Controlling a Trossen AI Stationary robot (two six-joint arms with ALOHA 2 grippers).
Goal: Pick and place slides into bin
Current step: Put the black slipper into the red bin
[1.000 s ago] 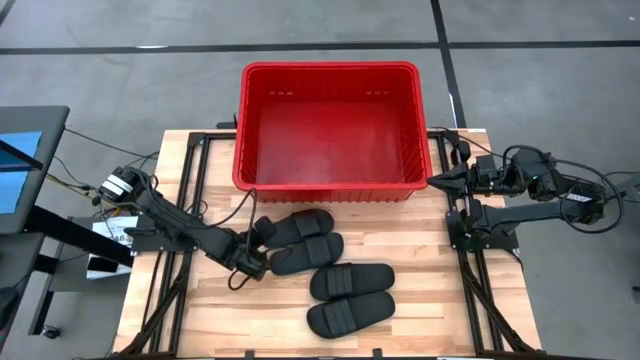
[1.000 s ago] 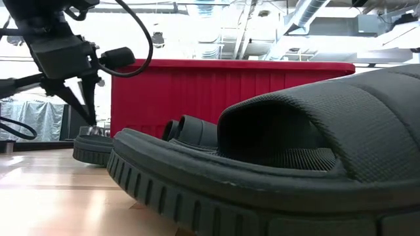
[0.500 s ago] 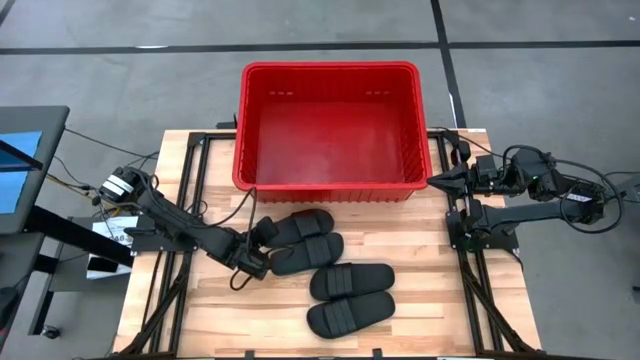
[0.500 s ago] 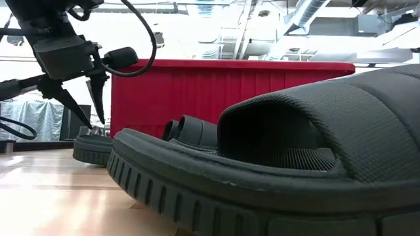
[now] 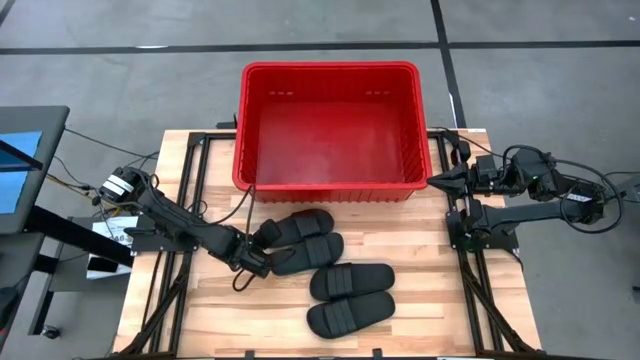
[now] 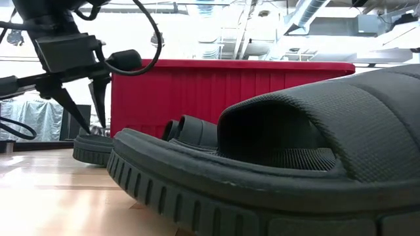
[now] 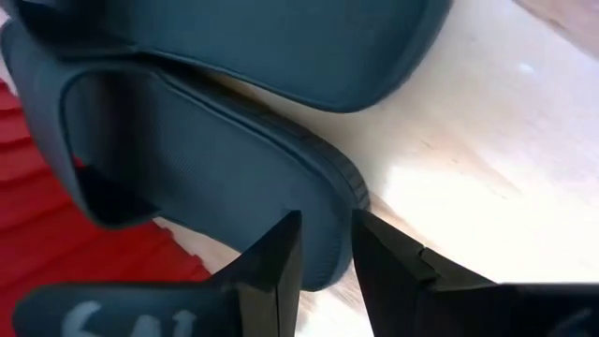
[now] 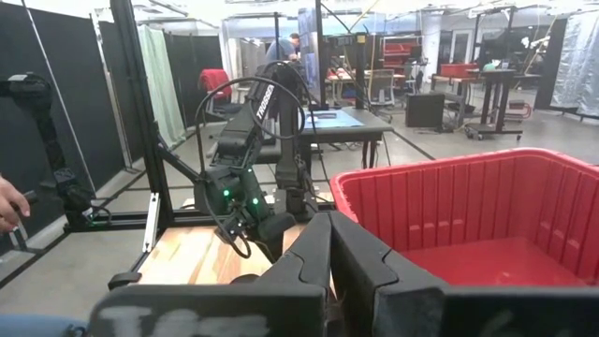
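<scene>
The left gripper (image 5: 262,250) sits low at the heel ends of the two slides nearest the bin (image 5: 330,186), fingers (image 7: 273,271) spread narrowly around one sandal's sole edge, not yet pinching. All four slides (image 5: 320,270) lie on the table (image 5: 420,300), just in front of the empty red bin. For a sound grasp, the fingers should seat deeper over the sole before closing, then lift clear of the neighbouring sandal touching it. The right gripper (image 5: 434,181) waits beside the bin's right wall, fingers pressed together.
</scene>
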